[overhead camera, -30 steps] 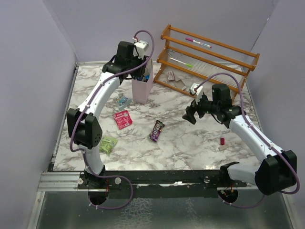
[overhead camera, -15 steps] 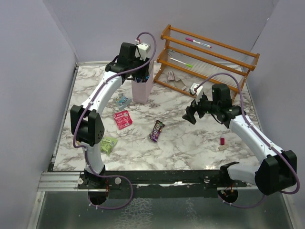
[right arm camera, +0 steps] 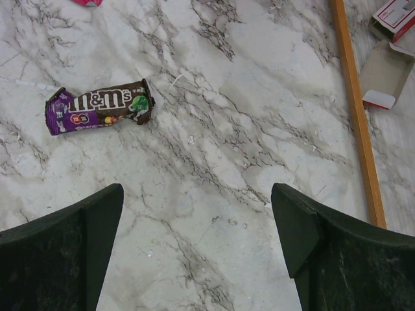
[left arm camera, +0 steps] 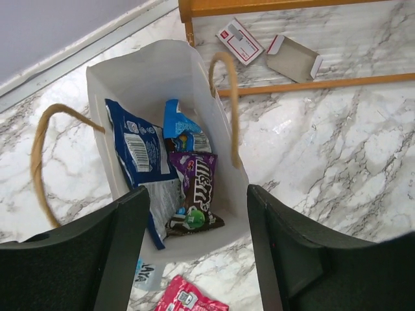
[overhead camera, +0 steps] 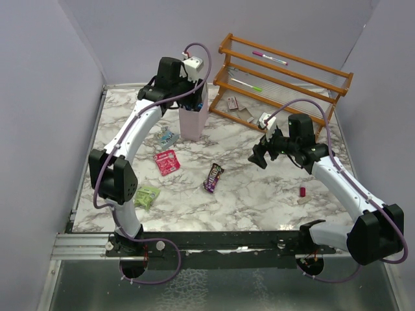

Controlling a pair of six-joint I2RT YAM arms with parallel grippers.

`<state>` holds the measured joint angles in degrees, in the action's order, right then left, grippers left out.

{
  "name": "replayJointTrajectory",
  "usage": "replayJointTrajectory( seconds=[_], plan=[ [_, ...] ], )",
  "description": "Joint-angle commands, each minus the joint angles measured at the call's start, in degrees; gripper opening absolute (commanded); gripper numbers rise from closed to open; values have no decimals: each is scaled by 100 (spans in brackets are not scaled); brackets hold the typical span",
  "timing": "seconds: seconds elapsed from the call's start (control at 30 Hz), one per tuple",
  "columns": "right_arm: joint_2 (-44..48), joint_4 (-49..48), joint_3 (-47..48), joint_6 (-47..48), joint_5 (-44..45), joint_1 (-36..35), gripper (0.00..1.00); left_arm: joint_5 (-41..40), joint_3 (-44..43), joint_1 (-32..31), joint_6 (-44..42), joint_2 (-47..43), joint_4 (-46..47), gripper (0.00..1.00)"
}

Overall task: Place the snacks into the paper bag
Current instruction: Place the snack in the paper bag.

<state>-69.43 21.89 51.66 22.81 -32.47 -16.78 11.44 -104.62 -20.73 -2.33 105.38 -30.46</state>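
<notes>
The pale pink paper bag [overhead camera: 193,122] stands upright at the back of the table, and the left wrist view shows its open mouth [left arm camera: 139,65]. Inside lie a big blue cookie bag [left arm camera: 133,150], a brown candy bar [left arm camera: 196,184] and a blue wrapper [left arm camera: 181,124]. My left gripper [overhead camera: 195,97] is open and empty just above the bag mouth [left arm camera: 194,214]. My right gripper [overhead camera: 259,157] is open and empty, hovering over bare marble [right arm camera: 198,194]. On the table lie a brown candy bar [overhead camera: 213,177] [right arm camera: 97,105], a red packet [overhead camera: 166,162] [left arm camera: 191,299], a green packet [overhead camera: 146,196] and a blue-white wrapper [overhead camera: 168,137].
An orange wooden rack [overhead camera: 285,78] stands at the back right with a pink and a green marker on it. Small card boxes [left arm camera: 238,40] lie under it. A tiny red stub [overhead camera: 302,191] lies at the right. Purple walls close in on three sides.
My left wrist shifted slightly to the right over the bag and came back. The right arm and the loose snacks have not moved.
</notes>
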Motion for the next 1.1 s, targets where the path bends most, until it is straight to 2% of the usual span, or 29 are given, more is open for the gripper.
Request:
replayJointTrajectory(
  seconds=[0.0,0.17,0.27,0.37,0.63,0.87,1.07],
  plan=[
    [52,-42,-15,70,38,25,97,270,285,-8,-333,-700,138,66],
    [61,-39,-20,75,50,25,97,690,851,-1,-914,-1366,14,68],
    [74,-36,-17,69,49,25,97,644,1259,-5,-1355,-1788,-170,69],
    [97,-44,-16,74,40,25,97,330,1820,-6,-1751,-2274,-338,71],
    [122,-35,-10,74,13,25,97,-755,3273,94,-2002,-3342,-636,76],
    [149,-30,-15,66,-10,25,97,-1181,4328,916,-2230,-3837,-732,77],
    [143,-14,8,54,-33,25,97,-933,4923,1843,-2420,-4140,-687,77]
  ],
)
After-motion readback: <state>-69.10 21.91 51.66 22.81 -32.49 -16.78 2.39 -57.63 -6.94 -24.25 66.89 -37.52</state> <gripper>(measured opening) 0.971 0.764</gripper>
